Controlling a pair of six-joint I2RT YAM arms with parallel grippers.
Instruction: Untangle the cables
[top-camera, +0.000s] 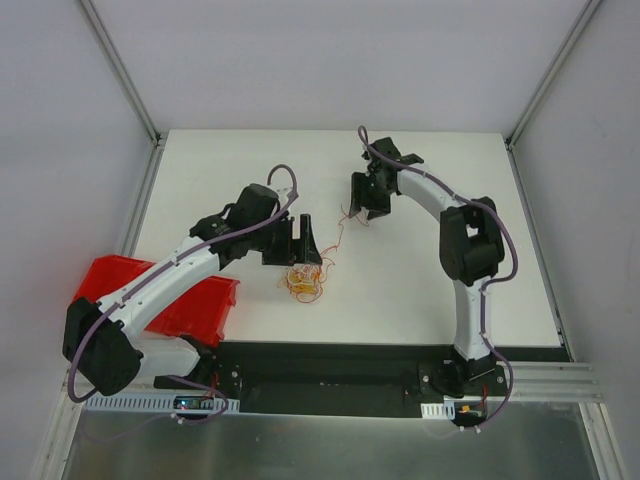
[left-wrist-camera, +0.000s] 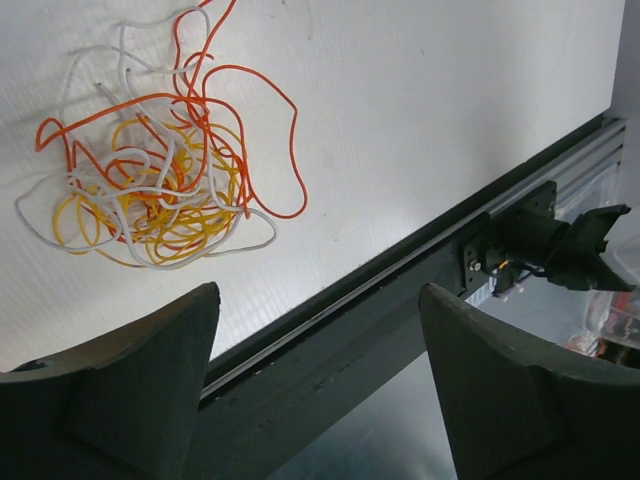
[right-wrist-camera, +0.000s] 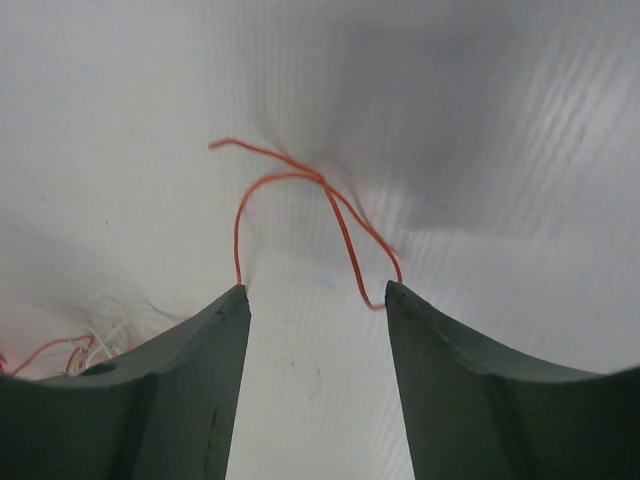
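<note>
Two grippers stand open, holding nothing: the left gripper hangs beside the cables bunched on the table; the right gripper straddles one red strand, apparently to separate it.

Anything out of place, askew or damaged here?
Nothing damaged or spilled. The cables lie in one knotted heap near the left gripper, and a single red strand trails away and loops just ahead of the open right gripper.
</note>
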